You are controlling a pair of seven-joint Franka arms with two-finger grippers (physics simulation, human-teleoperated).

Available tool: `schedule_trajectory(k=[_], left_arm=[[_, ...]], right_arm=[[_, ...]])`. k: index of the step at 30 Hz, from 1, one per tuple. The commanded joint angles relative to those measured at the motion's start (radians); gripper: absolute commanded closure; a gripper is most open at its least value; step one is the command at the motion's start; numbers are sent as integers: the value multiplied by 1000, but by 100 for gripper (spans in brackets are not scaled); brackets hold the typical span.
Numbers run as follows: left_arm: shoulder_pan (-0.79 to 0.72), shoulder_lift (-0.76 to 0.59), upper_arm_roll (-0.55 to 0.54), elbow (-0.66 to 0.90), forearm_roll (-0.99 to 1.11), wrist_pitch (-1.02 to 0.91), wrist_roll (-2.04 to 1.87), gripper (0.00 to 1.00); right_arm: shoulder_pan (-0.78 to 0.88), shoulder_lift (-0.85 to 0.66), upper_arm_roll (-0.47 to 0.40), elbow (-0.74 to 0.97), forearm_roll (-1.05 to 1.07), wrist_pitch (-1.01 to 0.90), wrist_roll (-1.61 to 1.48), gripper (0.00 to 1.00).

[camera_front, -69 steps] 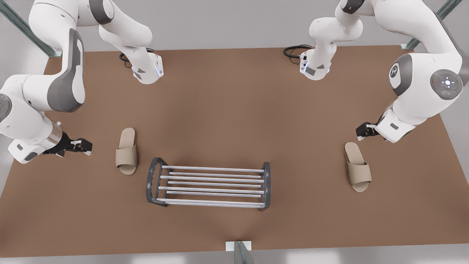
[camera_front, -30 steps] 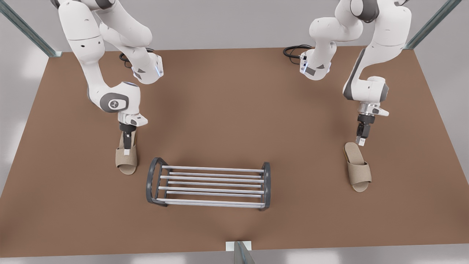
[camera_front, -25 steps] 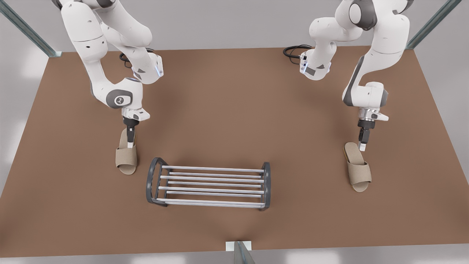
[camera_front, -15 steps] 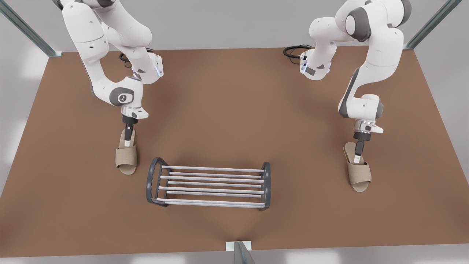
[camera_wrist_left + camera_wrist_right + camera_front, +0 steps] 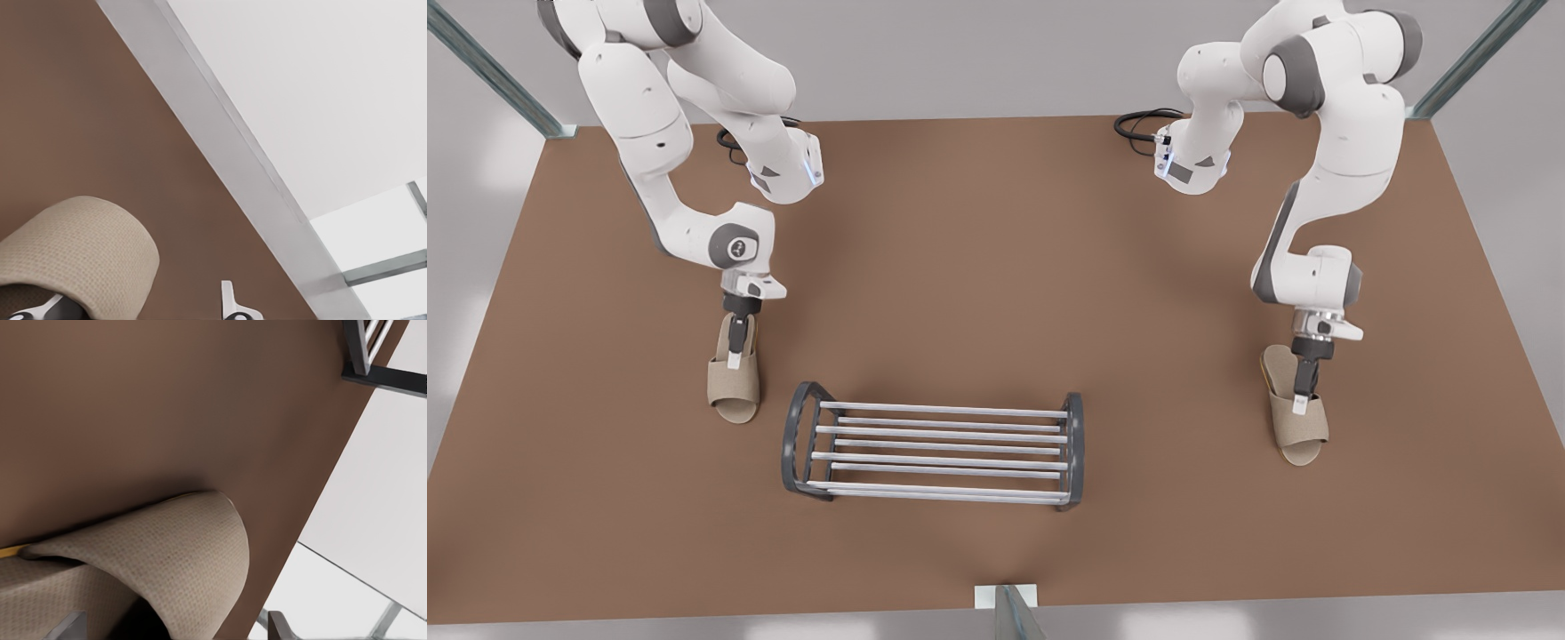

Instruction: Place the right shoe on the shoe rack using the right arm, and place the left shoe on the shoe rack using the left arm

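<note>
Two beige slippers lie on the brown table. The right shoe (image 5: 734,387) is at the front view's left, and my right gripper (image 5: 734,360) points down at the heel-side edge of its strap. In the right wrist view the strap (image 5: 167,547) bulges between the spread fingertips (image 5: 277,627); the gripper is open. The left shoe (image 5: 1303,431) is at the front view's right. My left gripper (image 5: 1301,404) is down on its strap (image 5: 80,247), also open, with one fingertip (image 5: 230,303) beside the strap. The shoe rack (image 5: 943,411) stands between the shoes, nearer the front edge.
The rack's dark end frame (image 5: 380,370) is near the right shoe. Both arm bases (image 5: 783,173) stand at the table's far side with black cables. A metal post (image 5: 1009,613) rises at the middle of the front edge. Bare table lies around the rack.
Both arms swung in from the table's sides and turned their grippers downward over the shoes. Over the last half second the left gripper sank onto its strap, and the right gripper also moved toward its strap.
</note>
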Motion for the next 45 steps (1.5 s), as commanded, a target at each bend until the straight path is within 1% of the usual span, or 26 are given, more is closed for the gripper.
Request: schedule_trajectory(k=[1, 7, 9, 10, 11, 14, 17, 18, 19, 20, 22, 23, 24, 26, 28, 30, 31, 33, 34, 35, 36, 38, 39, 41, 44, 45], left_arm=[[2, 5, -5, 8, -1, 3, 12, 0], [5, 20, -18, 19, -1, 3, -4, 0], [5, 20, -19, 30, 2, 3, -45, 21], [5, 20, -19, 30, 4, 3, -44, 27], [5, 22, -19, 30, 5, 3, -44, 31], [5, 26, -21, 30, 8, 3, -44, 36], [5, 26, -21, 30, 10, 3, -44, 44], [5, 26, -21, 30, 10, 3, -44, 48], [5, 26, -21, 30, 10, 3, -44, 54], [5, 26, -21, 30, 10, 3, -44, 58], [5, 26, -25, 30, 11, 3, -44, 60], [5, 26, -25, 30, 13, 3, -44, 60], [5, 26, -25, 30, 13, 3, -44, 62], [3, 20, -27, 31, 13, 4, -42, 64], [3, 19, -35, 37, 13, 4, -42, 70], [2, 11, -36, 53, 13, 13, -47, 73], [2, -14, -76, 94, 13, 113, -48, 73], [0, -37, -84, 106, 13, 145, -50, 76], [0, -52, -101, 132, 14, 191, -50, 77], [0, -67, -114, 142, 14, 222, -50, 77], [0, -92, -125, 151, 16, 262, -50, 78], [0, -188, -176, 156, 16, 398, -51, 79], [-1, -236, -211, 162, 16, 469, -85, 79], [-4, -308, -294, 195, 16, 613, -148, 79], [-11, -314, -479, 393, 13, 917, -269, 79], [-11, -308, -522, 427, 13, 961, -310, 79]], right_arm=[[5, 16, 0, -3, -30, -137, 94, 0], [5, 24, 0, 0, -59, -165, 96, 0], [5, 27, -1, 0, -59, -165, 119, 0], [2, 33, -1, 0, -59, -167, 122, 0], [2, 36, -1, -2, -61, -167, 146, 0], [-8, 36, -1, -3, -77, -167, 149, 0], [-8, 38, -3, 3, -93, -164, 149, 0], [-9, 45, -4, 5, -93, -164, 180, 0], [-9, 48, -4, 5, -93, -164, 181, 5], [-9, 48, -4, 6, -93, -164, 183, 13], [-9, 44, -4, 6, -94, -162, 183, 19], [-9, 42, -4, 6, -94, -162, 195, 18], [-9, 42, -4, 6, -94, -162, 198, 20], [-9, 41, -4, 6, -94, -161, 197, 28], [-11, 42, -6, 6, -96, -159, 197, 33], [-11, 44, -6, 6, -107, -159, 201, 37], [-11, 44, -8, 6, -108, -158, 201, 40], [-11, 44, -8, 8, -108, -156, 201, 51], [-11, 44, -9, 8, -108, -156, 201, 52], [-11, 44, -9, 8, -108, -156, 201, 57], [-11, 44, -9, 8, -108, -154, 201, 58], [-11, 44, -9, 8, -108, -154, 201, 59], [-11, 44, -9, 8, -108, -154, 201, 61], [-11, 42, -9, 8, -108, -153, 201, 62], [-11, 42, -9, 9, -108, -153, 201, 64], [-11, 42, -9, 9, -108, -153, 201, 66]])
